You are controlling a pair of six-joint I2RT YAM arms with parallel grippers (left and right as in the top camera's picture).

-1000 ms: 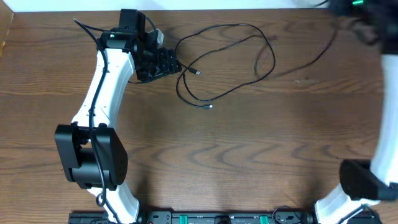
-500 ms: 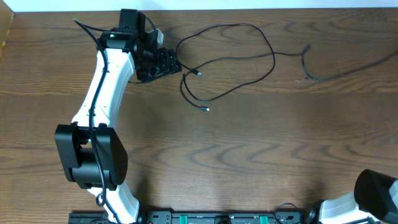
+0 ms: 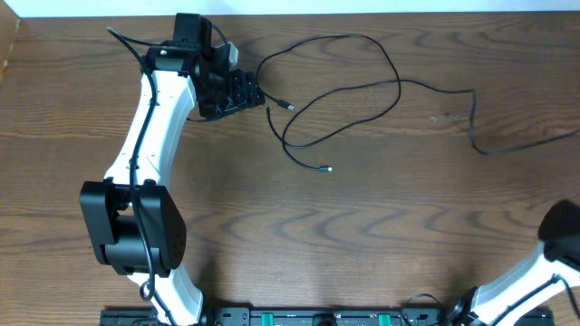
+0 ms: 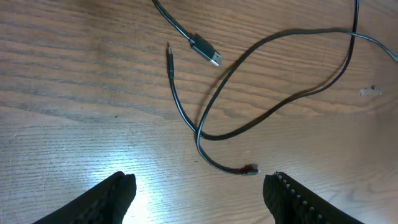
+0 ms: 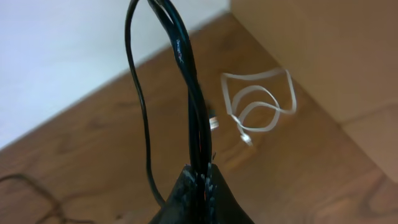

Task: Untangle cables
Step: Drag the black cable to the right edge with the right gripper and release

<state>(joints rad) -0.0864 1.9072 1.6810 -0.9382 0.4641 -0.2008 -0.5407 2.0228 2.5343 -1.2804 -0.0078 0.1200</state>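
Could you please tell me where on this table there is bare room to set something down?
The wooden table is bare across its middle and near edge, between the white left arm and the right arm, below the thin black cables. Crowded at the far side: the cables loop beside the left fingers and trail rightwards.

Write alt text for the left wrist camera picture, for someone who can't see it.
Thin black cables lie looped and crossed on a wooden table, with three plug ends showing. The left gripper hovers open above them, holding nothing.
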